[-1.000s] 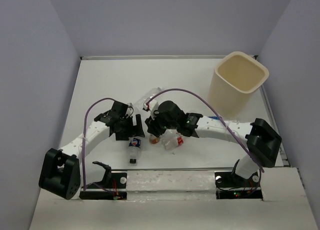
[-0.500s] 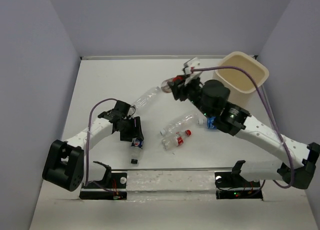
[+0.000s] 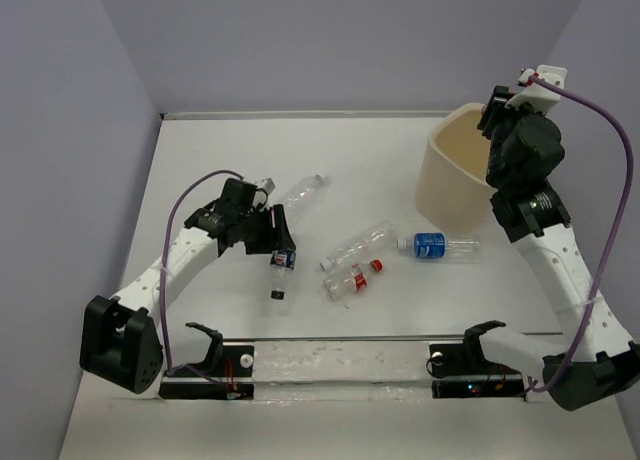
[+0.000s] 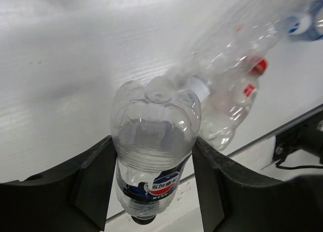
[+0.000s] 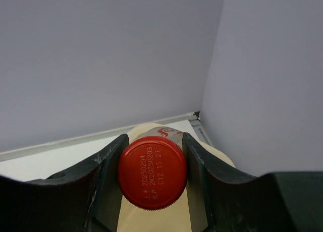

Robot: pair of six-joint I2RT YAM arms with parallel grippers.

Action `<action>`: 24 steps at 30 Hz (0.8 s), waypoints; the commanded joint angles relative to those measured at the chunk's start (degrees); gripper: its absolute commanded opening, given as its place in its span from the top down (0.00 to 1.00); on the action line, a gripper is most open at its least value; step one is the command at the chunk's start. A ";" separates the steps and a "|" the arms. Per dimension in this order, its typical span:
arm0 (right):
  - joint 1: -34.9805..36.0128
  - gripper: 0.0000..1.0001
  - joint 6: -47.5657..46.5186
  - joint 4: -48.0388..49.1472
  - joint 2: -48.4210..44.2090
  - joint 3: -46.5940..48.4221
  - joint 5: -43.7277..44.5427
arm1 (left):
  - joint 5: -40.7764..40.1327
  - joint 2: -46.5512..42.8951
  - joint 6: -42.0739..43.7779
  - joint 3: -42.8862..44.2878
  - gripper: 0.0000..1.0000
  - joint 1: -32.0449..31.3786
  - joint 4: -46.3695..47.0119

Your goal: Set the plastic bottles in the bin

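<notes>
My left gripper (image 3: 272, 242) (image 4: 153, 141) is shut on a clear plastic bottle (image 3: 279, 272) (image 4: 154, 136) with a blue label and a dark cap, its base toward the wrist camera. My right gripper (image 3: 492, 112) (image 5: 151, 156) is shut on a red-capped bottle (image 5: 151, 172) and hangs over the cream bin (image 3: 462, 185) (image 5: 218, 152) at the back right. On the table lie a clear bottle (image 3: 300, 191), another clear bottle (image 3: 360, 242), a small red-labelled bottle (image 3: 352, 278) (image 4: 237, 93) and a blue-labelled bottle (image 3: 438, 246).
Grey walls close in the table on three sides. A metal rail (image 3: 340, 340) with both arm bases runs along the near edge. A purple cable (image 3: 610, 180) loops from the right wrist down to its base.
My right arm has swung from the table's middle up over the bin, carrying the red-capped bottle. My left gripper has shut on the blue-labelled bottle and moved it slightly back and right.
</notes>
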 commanded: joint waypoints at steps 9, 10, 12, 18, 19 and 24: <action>-11.29 0.28 16.35 -7.52 5.96 -3.30 -16.99 | 4.05 -1.72 -9.13 21.89 0.87 -4.58 10.79; -11.29 0.28 17.14 -8.05 6.05 -3.22 -17.00 | 4.05 -1.19 -9.92 23.75 0.87 -5.46 11.67; -11.29 0.04 18.99 -9.63 4.92 -2.60 -19.63 | 1.34 1.44 -11.07 30.78 0.87 -9.05 12.56; -11.29 0.02 22.95 -10.78 -4.74 -1.28 -33.77 | -6.58 11.36 -12.65 48.17 0.86 -16.10 17.54; -11.29 0.08 23.65 -10.61 -8.85 -1.63 -38.40 | -7.71 12.78 -13.53 49.77 0.86 -17.41 18.70; -11.29 0.92 28.04 -7.53 -22.49 -7.07 -42.93 | -8.87 23.58 -14.42 63.00 0.86 -20.58 26.17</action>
